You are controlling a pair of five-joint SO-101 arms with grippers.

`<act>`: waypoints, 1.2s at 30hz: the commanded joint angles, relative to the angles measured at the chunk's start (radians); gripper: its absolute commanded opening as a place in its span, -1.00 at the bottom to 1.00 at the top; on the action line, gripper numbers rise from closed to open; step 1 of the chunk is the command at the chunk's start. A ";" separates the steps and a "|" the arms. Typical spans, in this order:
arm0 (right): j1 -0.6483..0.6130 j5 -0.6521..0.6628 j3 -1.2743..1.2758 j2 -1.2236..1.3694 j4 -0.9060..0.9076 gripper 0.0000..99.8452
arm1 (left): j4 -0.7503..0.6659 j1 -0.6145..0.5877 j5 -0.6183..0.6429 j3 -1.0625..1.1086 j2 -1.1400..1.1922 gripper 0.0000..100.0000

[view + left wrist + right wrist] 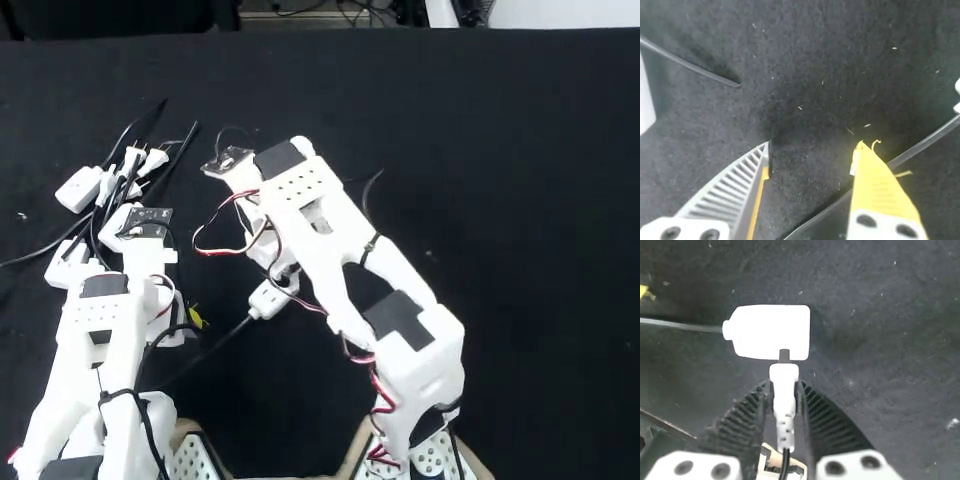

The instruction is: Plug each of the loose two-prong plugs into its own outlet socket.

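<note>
My right gripper (784, 390) is shut on a small white two-prong plug (784, 405). The plug's dark prong meets the edge of a white outlet socket (771, 332) lying on the black cloth; how deep it sits I cannot tell. In the high view that socket (262, 300) lies near the table's middle under the right gripper (278, 282), its black cable trailing toward the front left. My left gripper (812, 147) is open just above bare cloth, with nothing between its fingers, and a thin black cable (920, 145) passes under its yellow finger (875, 180).
More white plugs and sockets with tangled black cables lie at the back left: one block (78, 188), at least two plugs and other pieces (65, 265). The black cloth (500, 180) covers the whole table. Red and white arm wires (215, 235) loop between the arms.
</note>
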 commanded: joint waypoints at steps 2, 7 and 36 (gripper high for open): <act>-0.005 -0.025 -0.117 0.071 0.044 -0.98 | -0.002 -0.008 -0.003 -0.004 -0.012 -0.47; 0.026 -0.044 -0.199 0.093 0.064 -0.98 | -0.002 -0.008 -0.003 -0.004 -0.012 -0.47; 0.028 -0.014 -0.134 0.053 0.069 -0.98 | -0.002 -0.010 -0.003 -0.004 -0.014 -0.47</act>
